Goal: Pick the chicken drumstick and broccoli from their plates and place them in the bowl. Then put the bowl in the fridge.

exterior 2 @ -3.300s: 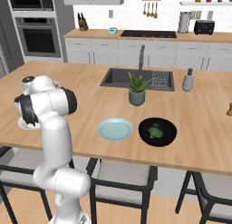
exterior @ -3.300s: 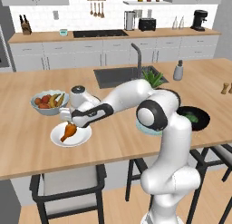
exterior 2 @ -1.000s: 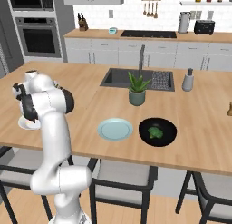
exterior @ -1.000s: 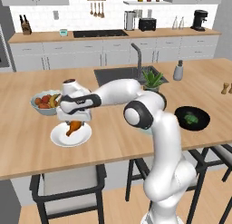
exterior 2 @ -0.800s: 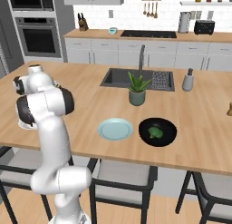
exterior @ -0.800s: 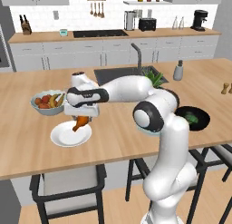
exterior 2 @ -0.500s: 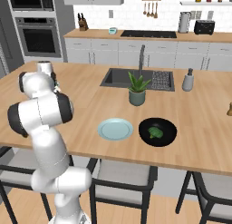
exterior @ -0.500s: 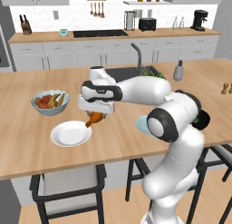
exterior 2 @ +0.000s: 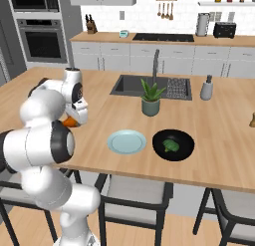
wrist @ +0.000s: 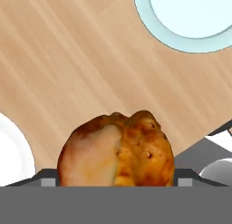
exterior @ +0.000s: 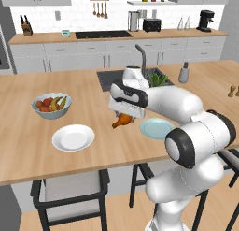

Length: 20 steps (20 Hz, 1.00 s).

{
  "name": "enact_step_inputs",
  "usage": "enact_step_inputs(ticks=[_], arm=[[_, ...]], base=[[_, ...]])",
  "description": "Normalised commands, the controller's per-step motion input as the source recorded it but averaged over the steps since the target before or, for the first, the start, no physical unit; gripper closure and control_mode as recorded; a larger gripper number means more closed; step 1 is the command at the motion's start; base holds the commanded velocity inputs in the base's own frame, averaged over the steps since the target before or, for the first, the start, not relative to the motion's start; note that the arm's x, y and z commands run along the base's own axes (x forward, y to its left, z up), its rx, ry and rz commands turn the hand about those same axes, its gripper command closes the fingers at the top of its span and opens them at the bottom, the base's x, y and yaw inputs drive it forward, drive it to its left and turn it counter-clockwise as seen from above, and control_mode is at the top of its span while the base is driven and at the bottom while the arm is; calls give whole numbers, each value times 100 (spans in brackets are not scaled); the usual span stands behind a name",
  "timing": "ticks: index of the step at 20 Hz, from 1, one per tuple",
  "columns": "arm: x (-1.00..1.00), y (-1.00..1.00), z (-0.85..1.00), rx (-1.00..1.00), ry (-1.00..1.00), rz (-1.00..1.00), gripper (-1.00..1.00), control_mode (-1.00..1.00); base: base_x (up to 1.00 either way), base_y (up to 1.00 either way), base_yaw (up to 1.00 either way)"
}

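Observation:
My gripper [exterior: 123, 117] is shut on the orange-brown chicken drumstick [exterior: 122, 120] and holds it above the wooden counter, between the white plate [exterior: 73, 137] and the pale blue-green plate [exterior: 156, 128]. Close up, the drumstick [wrist: 117, 150] sits between the fingers, with the blue-green plate [wrist: 190, 19] beyond it. Both plates are bare. The broccoli [exterior 2: 171, 146] lies inside the black bowl [exterior 2: 173, 144], just right of the blue-green plate [exterior 2: 127, 141]. The drumstick [exterior 2: 71, 121] peeks out beside my arm. The fridge is out of view.
A pale bowl of fruit [exterior: 51, 104] stands left of the white plate. A potted plant [exterior 2: 151, 98] and the sink [exterior 2: 149, 85] lie behind the plates. A grey bottle [exterior 2: 206, 88] stands at the right. Chairs line the counter's near edge.
The arm lifted the drumstick off the white plate and swung it right over the counter, toward the blue-green plate. The white plate is left bare.

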Motion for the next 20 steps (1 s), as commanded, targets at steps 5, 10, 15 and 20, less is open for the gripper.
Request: enact_step_inputs(ticks=[5,10,15,20], arm=[[-12,-100,14,4,6,-17,100,-100],[-7,-100,3,5,5,-15,100,-100],[0,-100,0,5,4,-12,100,-100],[0,-100,-1,2,2,-13,100,-100]], base=[[0,0,0],[0,0,0],[0,0,0],[0,0,0]])
